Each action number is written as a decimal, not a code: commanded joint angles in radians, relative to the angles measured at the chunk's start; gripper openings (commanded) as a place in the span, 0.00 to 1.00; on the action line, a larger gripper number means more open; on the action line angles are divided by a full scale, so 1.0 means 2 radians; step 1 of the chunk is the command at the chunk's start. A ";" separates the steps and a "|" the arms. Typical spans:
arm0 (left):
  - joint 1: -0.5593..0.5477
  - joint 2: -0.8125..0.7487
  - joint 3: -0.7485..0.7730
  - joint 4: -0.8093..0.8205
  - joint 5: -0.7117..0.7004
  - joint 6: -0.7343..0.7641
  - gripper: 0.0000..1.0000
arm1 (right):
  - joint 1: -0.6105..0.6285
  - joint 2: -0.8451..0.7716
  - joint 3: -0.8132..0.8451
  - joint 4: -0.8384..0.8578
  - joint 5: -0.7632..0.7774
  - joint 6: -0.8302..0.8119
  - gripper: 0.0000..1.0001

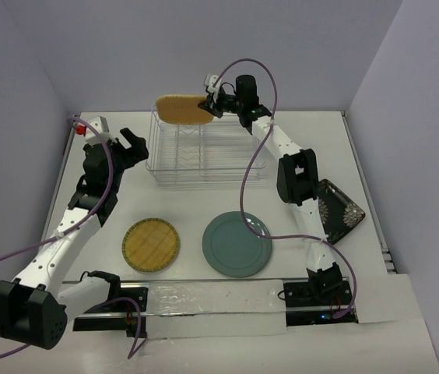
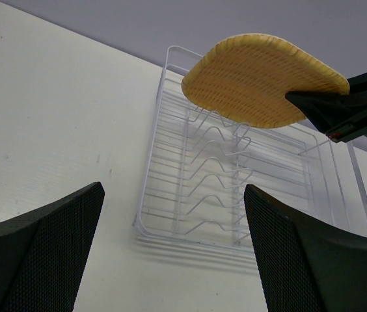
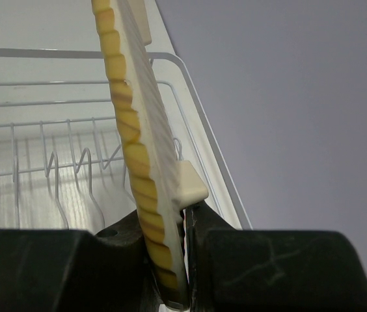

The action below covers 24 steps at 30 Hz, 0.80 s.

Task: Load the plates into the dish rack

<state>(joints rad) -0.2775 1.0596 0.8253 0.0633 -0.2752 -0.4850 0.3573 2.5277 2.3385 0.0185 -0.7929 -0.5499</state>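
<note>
My right gripper (image 3: 169, 260) clamps one edge of the orange-tan rounded-square woven plate (image 1: 182, 110), on edge above the silvery-white wire dish rack's (image 2: 209, 188) upper-left corner, while my left gripper (image 2: 174, 195), fingers apart, faces the rack's left rim across open white table (image 1: 196, 206).

No readable text, labels, brands or numbers appear on anything.

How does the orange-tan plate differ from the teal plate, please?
The orange-tan plate is a ribbed rounded square; the teal plate is round and plain. The right pincer holds the orange-tan plate over the dish rack; the teal plate lies flat on the table. Neither is racked.
</note>
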 commanded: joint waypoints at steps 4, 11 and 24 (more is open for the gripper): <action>0.004 0.006 0.021 0.021 0.007 0.004 0.96 | -0.004 0.006 -0.003 0.095 0.001 0.026 0.20; 0.005 0.011 0.025 0.016 0.003 -0.004 0.96 | -0.004 0.001 -0.016 0.088 0.001 0.033 0.31; 0.007 -0.004 0.015 0.008 0.009 -0.018 0.96 | 0.001 -0.032 -0.060 0.093 0.015 0.050 0.54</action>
<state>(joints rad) -0.2718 1.0758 0.8253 0.0613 -0.2752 -0.5082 0.3546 2.5325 2.2452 0.1491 -0.7773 -0.4622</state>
